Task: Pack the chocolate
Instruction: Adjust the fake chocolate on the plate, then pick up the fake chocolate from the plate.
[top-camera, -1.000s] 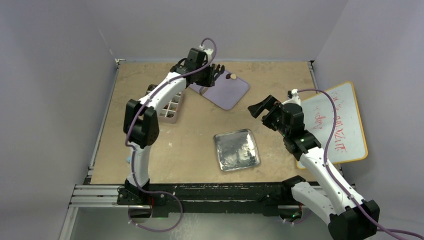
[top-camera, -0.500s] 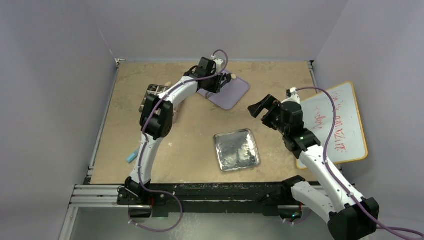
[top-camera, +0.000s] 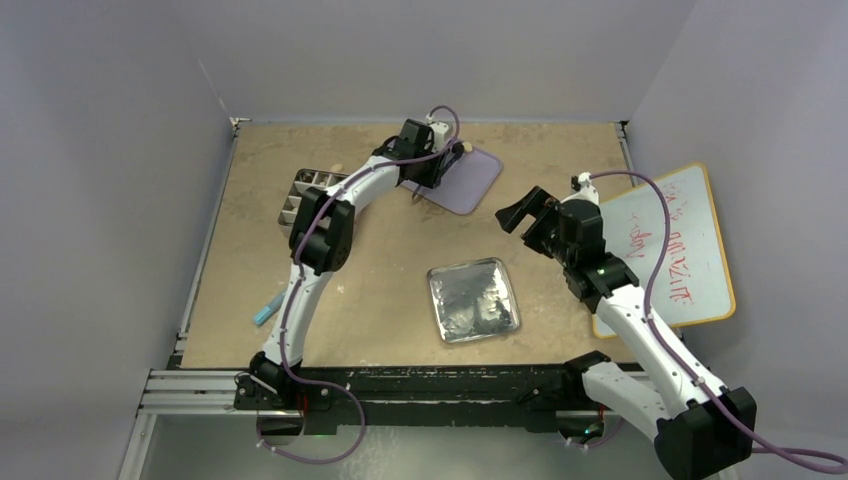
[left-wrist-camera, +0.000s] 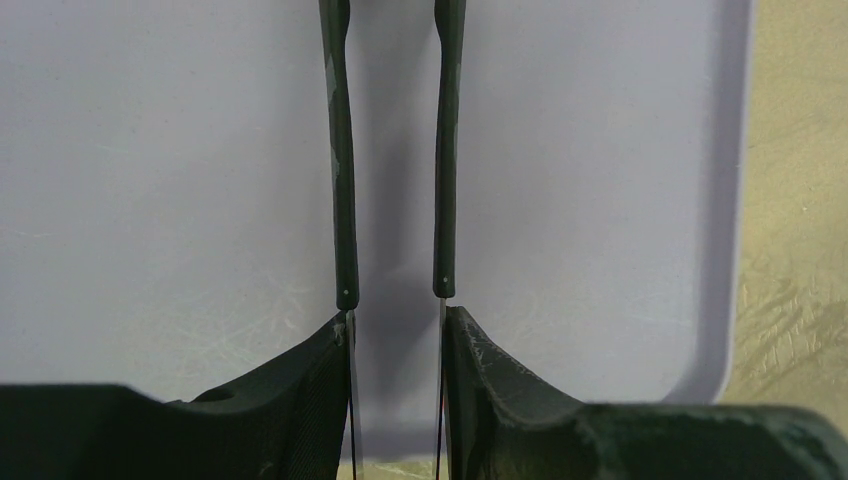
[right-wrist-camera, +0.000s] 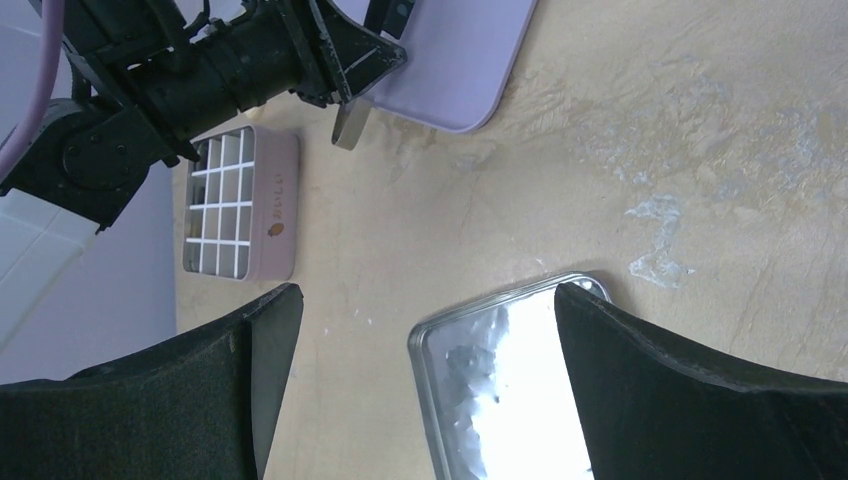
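Note:
My left gripper (top-camera: 438, 166) hovers over a lilac board (top-camera: 470, 185) at the back of the table, shut on black tweezers (left-wrist-camera: 343, 200). In the left wrist view the tweezers' two arms run forward from between my fingers (left-wrist-camera: 300, 380), a gap apart, over bare board (left-wrist-camera: 600, 150); their tips are cut off by the frame. One small cream piece of chocolate (top-camera: 466, 149) shows at the board's far edge, just right of the gripper. A gridded box (top-camera: 300, 195) stands left of the board, pink in the right wrist view (right-wrist-camera: 285, 160). My right gripper (top-camera: 520, 213) hangs open above the table, empty.
A shiny metal tray (top-camera: 473, 299) lies in the middle of the table, clear of my right fingers (right-wrist-camera: 700, 390). A whiteboard with red writing (top-camera: 670, 250) lies beyond the table's right edge. A small blue object (top-camera: 263, 314) rests near the left edge.
My left arm has moved down, carrying the gripper and tweezers closer to the lilac board and uncovering the gridded box. The right arm has barely moved.

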